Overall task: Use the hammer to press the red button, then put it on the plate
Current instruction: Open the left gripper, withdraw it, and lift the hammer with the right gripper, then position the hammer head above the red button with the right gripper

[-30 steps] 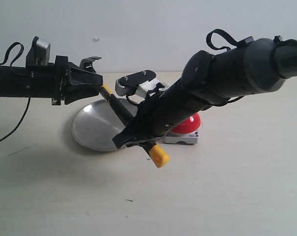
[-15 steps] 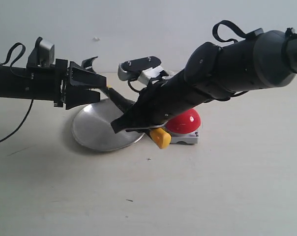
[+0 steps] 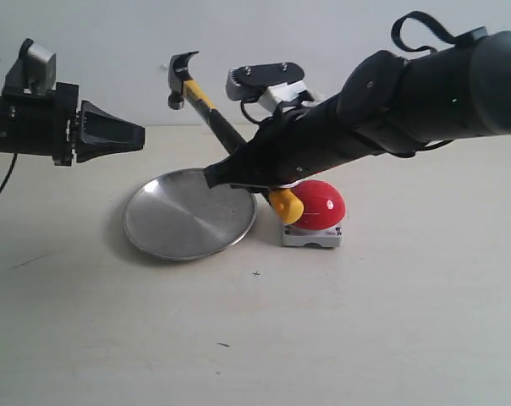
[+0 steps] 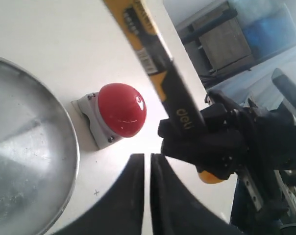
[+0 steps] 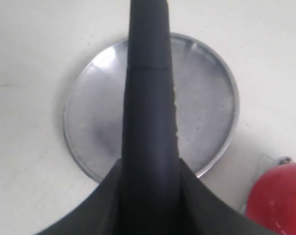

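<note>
Inside right end effector [image 3: 235, 172], tilted hammer [image 3: 211, 116]

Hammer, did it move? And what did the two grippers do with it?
The left gripper, which was around the hammer's head end, pulled away to the left and shut. The right gripper, now holding the handle alone, swung the head up high and brought the yellow end close to the red button. The plate and the button stayed where they were.
</note>
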Available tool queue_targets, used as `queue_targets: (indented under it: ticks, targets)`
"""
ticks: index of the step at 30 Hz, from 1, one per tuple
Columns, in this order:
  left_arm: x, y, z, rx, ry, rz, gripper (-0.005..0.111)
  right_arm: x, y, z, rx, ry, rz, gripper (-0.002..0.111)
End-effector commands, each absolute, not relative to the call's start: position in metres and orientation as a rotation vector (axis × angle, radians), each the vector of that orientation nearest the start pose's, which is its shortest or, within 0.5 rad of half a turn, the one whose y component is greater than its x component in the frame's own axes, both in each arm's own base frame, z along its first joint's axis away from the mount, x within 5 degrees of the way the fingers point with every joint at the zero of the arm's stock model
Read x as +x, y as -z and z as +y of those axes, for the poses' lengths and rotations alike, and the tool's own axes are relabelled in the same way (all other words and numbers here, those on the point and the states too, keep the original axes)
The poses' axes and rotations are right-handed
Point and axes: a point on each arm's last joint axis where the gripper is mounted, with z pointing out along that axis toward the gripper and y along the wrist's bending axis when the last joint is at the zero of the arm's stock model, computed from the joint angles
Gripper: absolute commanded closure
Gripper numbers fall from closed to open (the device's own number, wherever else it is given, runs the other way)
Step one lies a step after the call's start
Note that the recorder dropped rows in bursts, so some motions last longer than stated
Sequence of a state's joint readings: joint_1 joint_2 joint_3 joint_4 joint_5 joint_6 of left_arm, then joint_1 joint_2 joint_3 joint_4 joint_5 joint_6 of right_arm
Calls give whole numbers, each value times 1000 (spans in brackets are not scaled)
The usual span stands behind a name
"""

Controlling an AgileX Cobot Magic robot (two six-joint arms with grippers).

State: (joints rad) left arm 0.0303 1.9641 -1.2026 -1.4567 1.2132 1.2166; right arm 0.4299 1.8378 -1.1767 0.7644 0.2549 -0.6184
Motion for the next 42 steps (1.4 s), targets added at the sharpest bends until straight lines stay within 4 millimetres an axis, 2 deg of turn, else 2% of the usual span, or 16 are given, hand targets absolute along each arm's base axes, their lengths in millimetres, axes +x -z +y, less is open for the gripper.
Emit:
queue_targets:
  ticks: [1, 6, 12, 18, 22, 26, 30, 36, 40, 42]
  targets:
    - [361, -208, -57, 271, 1482, 2091, 106, 348, -241, 154, -351, -424, 2211, 108]
    - [334, -207, -37, 102, 1456, 1986, 107, 317, -264, 126, -344, -380, 2164, 108]
    - [294, -197, -25, 34, 1074, 2096, 107, 285, -286, 100, -348, -325, 2149, 108]
    - [256, -200, -17, 7, 765, 2161, 107, 266, -294, 82, -353, -155, 2251, 108]
    - [228, -198, -12, -24, 594, 2189, 107, 256, -293, 70, -330, -30, 2333, 108]
    - [208, -203, -6, -60, 463, 2175, 107, 248, -287, 67, -335, -13, 2370, 108]
    - [190, -221, -9, -57, 459, 2077, 107, 241, -279, 66, -324, -23, 2395, 108]
    - [150, -248, -13, -90, 447, 1882, 107, 235, -272, 63, -338, -10, 2401, 108]
    - [125, -254, -11, -172, 416, 1773, 107, 234, -265, 64, -331, -28, 2385, 108]
    - [114, -252, -7, -276, 408, 1728, 107, 233, -262, 65, -333, -37, 2372, 108]
